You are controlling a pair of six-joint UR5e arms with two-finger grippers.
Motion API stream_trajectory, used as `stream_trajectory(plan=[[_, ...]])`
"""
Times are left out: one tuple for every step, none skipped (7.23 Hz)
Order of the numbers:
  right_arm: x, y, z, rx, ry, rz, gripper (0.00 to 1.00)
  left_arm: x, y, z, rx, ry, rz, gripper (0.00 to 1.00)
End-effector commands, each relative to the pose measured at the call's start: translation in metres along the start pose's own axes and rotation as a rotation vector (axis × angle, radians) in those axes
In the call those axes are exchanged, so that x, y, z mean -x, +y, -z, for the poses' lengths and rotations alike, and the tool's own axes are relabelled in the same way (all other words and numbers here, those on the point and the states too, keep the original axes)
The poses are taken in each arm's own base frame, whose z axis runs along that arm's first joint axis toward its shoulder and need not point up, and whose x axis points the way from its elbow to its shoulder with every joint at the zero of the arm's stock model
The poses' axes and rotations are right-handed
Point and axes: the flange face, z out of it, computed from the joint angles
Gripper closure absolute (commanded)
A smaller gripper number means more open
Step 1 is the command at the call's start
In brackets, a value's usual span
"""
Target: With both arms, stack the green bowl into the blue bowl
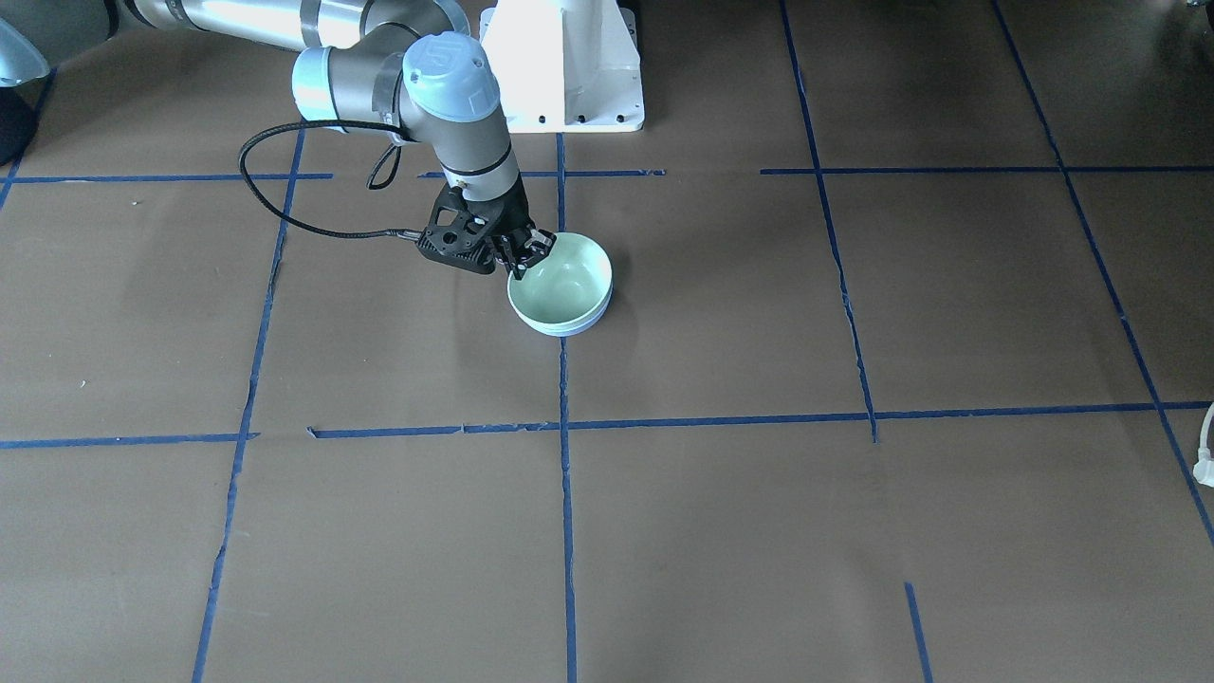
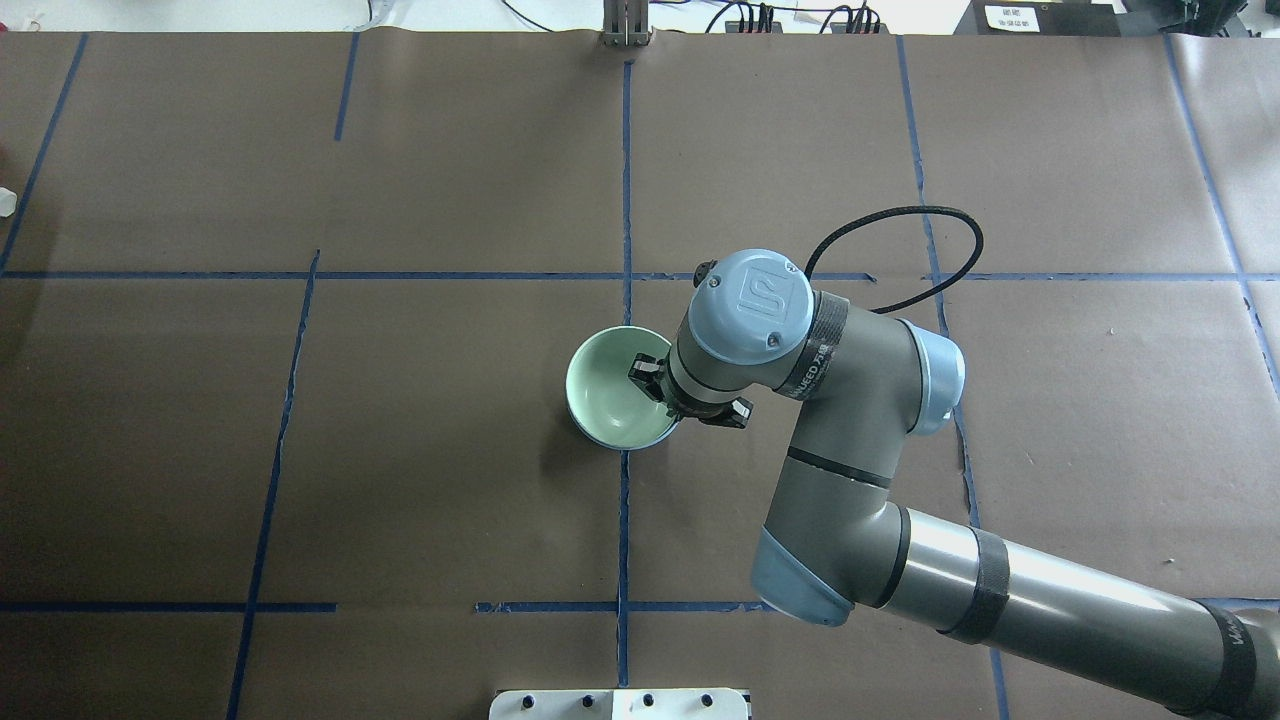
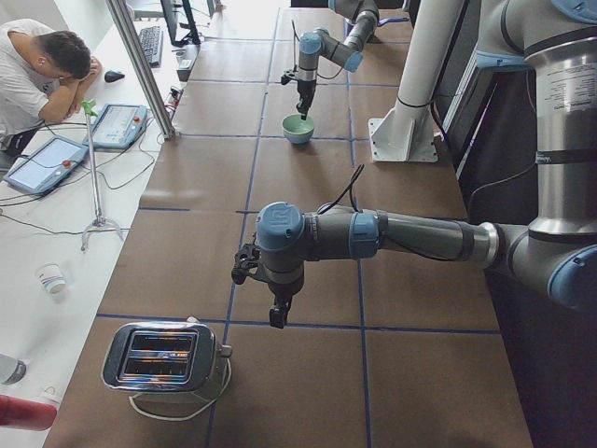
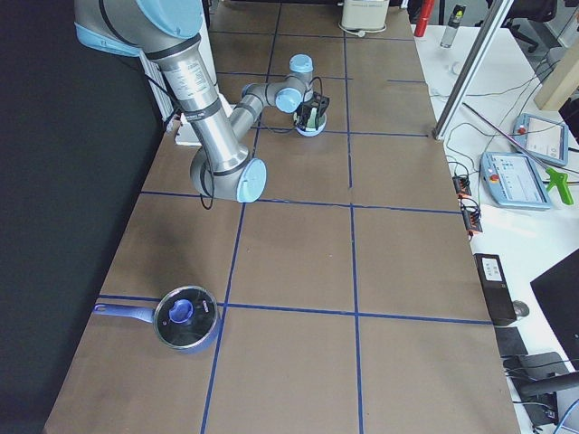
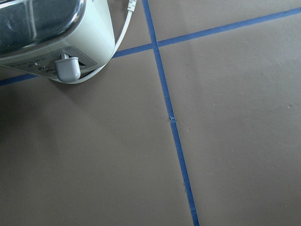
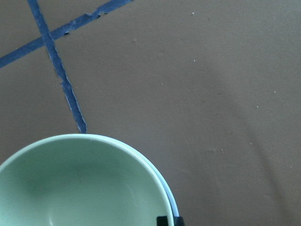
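The left arm (image 3: 420,238) reaches across the desk (image 3: 215,177) from 3 o'clock, the left gripper (image 3: 278,315) pointing down above it; how its jaws stand cannot be told. A toaster (image 3: 163,357) sits near, at that gripper's 7 o'clock. Far off at 12 o'clock the right gripper (image 3: 305,105) hangs at the green bowl (image 3: 298,131), with a white pedestal (image 3: 406,140) at the bowl's 3 o'clock. A person (image 3: 37,70) leans at 10 o'clock.

Bright diffuse light; soft shadow beside green bowl (image 1: 561,282); pedestal (image 1: 569,66) blown out; wrist closeups possibly soft.
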Motion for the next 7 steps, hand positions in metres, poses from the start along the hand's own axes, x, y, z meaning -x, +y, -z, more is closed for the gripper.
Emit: stream_trajectory(plan=[[0.0,0.001,0.003,0.001,-0.006,0.011,0.25,0.0,0.0,0.0,0.0,0.0,0.0,0.0],[0.001,0.0,0.008,-0.004,-0.015,0.018,0.0,0.0,0.0,0.0,0.0,0.0,0.0,0.0],[0.002,-0.017,0.028,-0.006,-0.033,0.009,0.0,0.001,0.0,-0.001,0.001,0.0,0.001,0.0],[-0.004,-0.045,0.046,0.019,-0.02,0.041,0.0,0.002,0.001,-0.002,0.004,0.0,0.003,0.0],[-0.017,-0.085,0.067,0.044,0.009,0.105,0.0,0.002,0.0,-0.003,0.005,0.0,0.001,0.0],[-0.045,-0.133,0.09,0.064,0.036,0.175,0.0,0.002,0.0,-0.002,0.005,-0.002,-0.001,0.0],[-0.094,-0.191,0.118,0.079,0.059,0.242,0.0,0.001,0.0,-0.003,0.006,-0.001,-0.002,0.0]])
